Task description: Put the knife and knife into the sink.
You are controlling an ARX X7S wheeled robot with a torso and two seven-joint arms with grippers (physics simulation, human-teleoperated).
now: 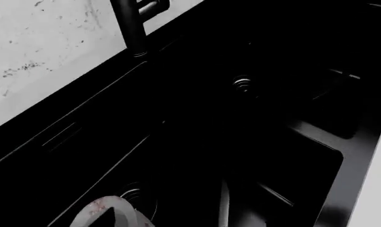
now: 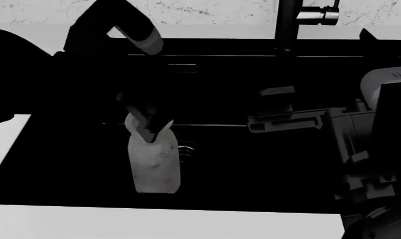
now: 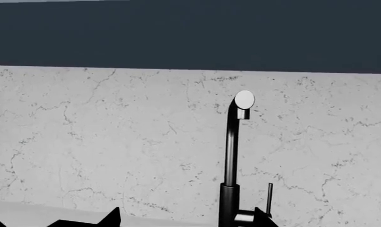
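Observation:
The black sink (image 2: 253, 164) fills the middle of the head view, and its two ringed drains (image 1: 244, 85) show in the left wrist view. My left gripper (image 2: 149, 127) hangs over the left basin, pointing down just above a pale vase. Its fingers are black against black, so I cannot tell how the jaws stand or whether they hold anything. Only one knife can be made out, a thin pale blade between the left gripper's fingers at the bottom of the left wrist view. My right gripper (image 2: 280, 107) is over the right of the sink near the faucet. In the right wrist view its fingertips (image 3: 111, 217) stand wide apart with nothing between them.
A pale speckled stone vase (image 2: 154, 164) stands upright in the sink beside a drain (image 2: 186, 149), and its top (image 1: 108, 213) shows in the left wrist view. The tall black faucet (image 2: 287, 30) rises at the back edge, before a marbled wall (image 3: 114, 142). White counter (image 2: 154, 224) borders the sink.

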